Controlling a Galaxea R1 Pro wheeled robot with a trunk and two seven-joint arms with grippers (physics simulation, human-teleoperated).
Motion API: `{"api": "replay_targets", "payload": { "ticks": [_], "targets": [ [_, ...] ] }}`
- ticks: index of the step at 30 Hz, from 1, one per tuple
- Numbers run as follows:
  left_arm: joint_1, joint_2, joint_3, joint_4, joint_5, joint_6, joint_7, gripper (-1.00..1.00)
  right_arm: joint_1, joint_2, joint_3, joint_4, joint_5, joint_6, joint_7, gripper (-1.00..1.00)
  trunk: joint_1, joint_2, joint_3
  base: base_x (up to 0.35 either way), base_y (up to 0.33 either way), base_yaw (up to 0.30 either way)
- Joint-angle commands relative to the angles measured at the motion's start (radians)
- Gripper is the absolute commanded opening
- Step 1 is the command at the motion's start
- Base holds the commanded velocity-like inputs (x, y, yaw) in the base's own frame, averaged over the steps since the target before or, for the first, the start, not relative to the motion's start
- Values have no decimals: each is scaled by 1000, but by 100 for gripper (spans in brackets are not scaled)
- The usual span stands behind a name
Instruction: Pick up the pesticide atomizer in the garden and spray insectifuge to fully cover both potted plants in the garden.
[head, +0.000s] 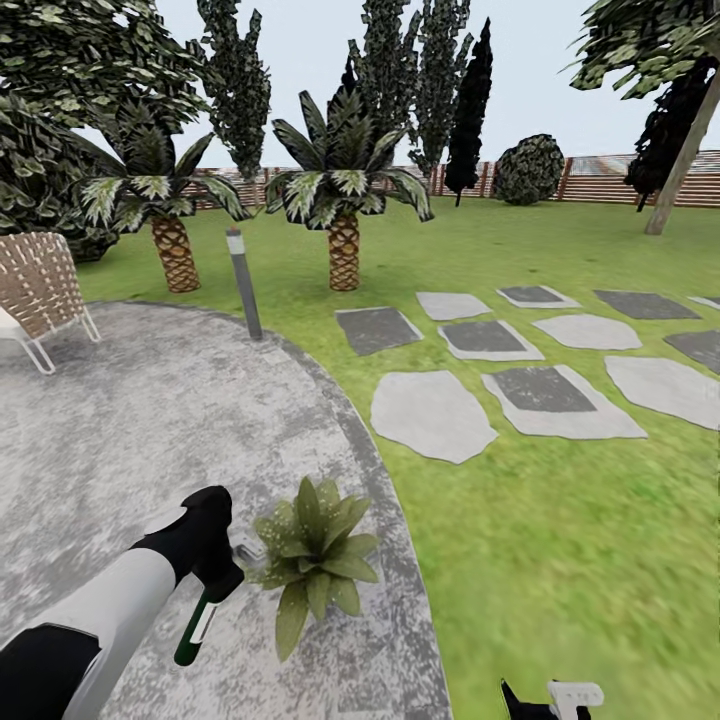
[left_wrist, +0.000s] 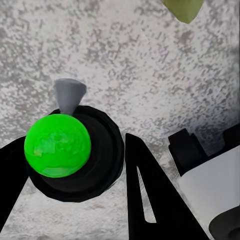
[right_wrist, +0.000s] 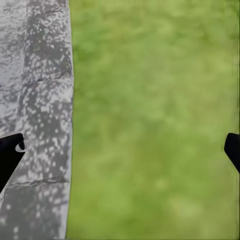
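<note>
On the round grey paved patio (head: 150, 420), near its curved edge where it meets the lawn (head: 560, 540), the left end effector (head: 215, 560) is clamped on the pesticide atomizer (head: 197, 625), a slim dark green bottle with a white label strip. The bottle hangs tilted below the black fingers, its base pointing down toward the paving. Its pale grey spray head (head: 245, 549) sticks out beside the fingers toward a potted plant (head: 315, 560), a low rosette of pointed green leaves standing just beside the end effector on the patio. In the left wrist view the bottle's bright green end (left_wrist: 57, 145) sits between the two black fingers (left_wrist: 150, 200), with the grey nozzle cone (left_wrist: 69, 95) above speckled paving and one leaf tip (left_wrist: 184, 9) at the frame's edge.

The right end effector (head: 550, 700) is low at the head view's lower edge, over the grass; in the right wrist view its fingertips (right_wrist: 10, 155) stand wide apart with nothing between them, above the border of paving and lawn.

Farther off are irregular grey stepping stones (head: 540, 390), a short bollard lamp (head: 243, 285) at the patio rim, a woven chair (head: 40, 290), two scaly-trunked palms (head: 345, 200) and a brown slatted fence (head: 600, 180).
</note>
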Motion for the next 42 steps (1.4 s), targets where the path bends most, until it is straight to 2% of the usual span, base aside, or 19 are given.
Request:
{"api": "replay_targets", "payload": {
  "ticks": [1, 9, 19, 30, 39, 42],
  "targets": [
    [0, 0, -4, -2, -8, 6, -10, -100, -1, 0, -9, 0, 2, -2, 8, 100, 0, 0, -1, 51, -263, 0],
    [0, -1, -4, -4, -8, 6, -10, -100, -1, 0, -9, 1, 2, -2, 8, 100, 0, 0, -1, 8, -267, 22],
    [-8, 3, -4, -7, -8, 7, -10, -100, -1, 0, -8, 1, 2, -2, 8, 100, 0, 0, -1, 64, -247, 245],
    [-8, 1, -10, -6, -8, 7, -10, -100, -1, 0, -9, 1, 2, -2, 8, 100, 0, 0, -1, 263, -158, 70],
    [-12, 3, -12, 1, -8, 7, -10, -100, -1, 2, -8, 1, 2, -2, 8, 100, 0, 0, -1, 30, -43, 245],
    [-13, 4, -11, 5, -17, 7, -12, -100, -1, 1, -9, 1, 2, -2, 8, 100, 0, 0, -1, 0, -1, 218]
  ]
}}
